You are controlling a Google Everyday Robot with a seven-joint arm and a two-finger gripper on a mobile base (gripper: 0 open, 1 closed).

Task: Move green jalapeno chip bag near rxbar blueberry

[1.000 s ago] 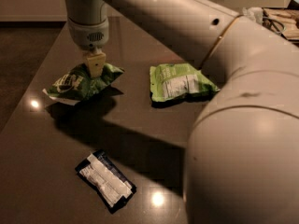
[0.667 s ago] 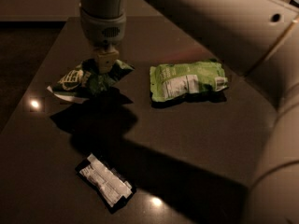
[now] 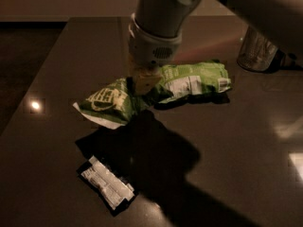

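now the green jalapeno chip bag (image 3: 110,105) hangs clear of the table (image 3: 236,141), its shadow spread below it, where a second ago it hung farther to the left. so the carry toward the rxbar blueberry (image 3: 106,187), lying nearer the camera, looks done, and the release is under way. the gripper (image 3: 144,82) is opening at the bag's right end, just in front of the lime-green bag (image 3: 194,78).

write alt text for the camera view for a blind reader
The claw is letting go of the green jalapeno chip bag over a dark table. The rxbar blueberry lies nearer the camera, and a lime-green bag sits beside the claw.
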